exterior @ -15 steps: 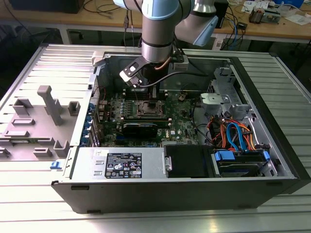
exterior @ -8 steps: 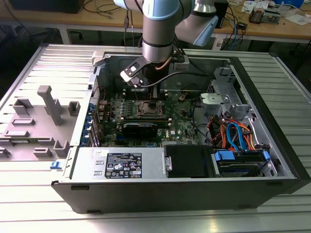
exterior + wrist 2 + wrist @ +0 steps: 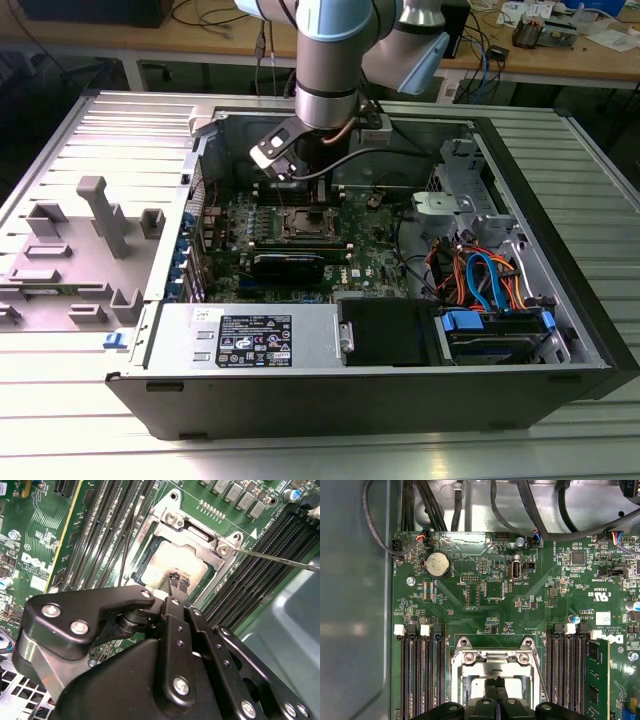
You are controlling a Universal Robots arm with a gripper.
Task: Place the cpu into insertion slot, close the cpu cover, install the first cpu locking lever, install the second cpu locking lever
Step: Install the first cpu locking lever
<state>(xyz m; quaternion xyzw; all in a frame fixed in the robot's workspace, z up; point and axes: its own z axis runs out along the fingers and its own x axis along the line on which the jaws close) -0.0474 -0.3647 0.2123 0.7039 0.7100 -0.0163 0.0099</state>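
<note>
The cpu (image 3: 172,560) lies flat in the insertion slot (image 3: 304,226) on the green motherboard, its pale metal top showing through the window of the cpu cover (image 3: 196,533). The cover lies down over the chip, seen in both wrist views (image 3: 492,668). My gripper (image 3: 179,579) hangs just above the chip's near edge, fingertips together and holding nothing. A thin wire locking lever (image 3: 280,560) sticks out sideways from the socket's corner, clear of the board. Another thin lever (image 3: 538,672) runs along the socket's side.
Black memory slots (image 3: 422,675) flank the socket on both sides. A black graphics card (image 3: 288,265) sits in front of it, with the power supply (image 3: 250,340) nearer. Bundled cables (image 3: 480,280) fill the case's right side in the exterior view. The case walls (image 3: 205,150) stand close.
</note>
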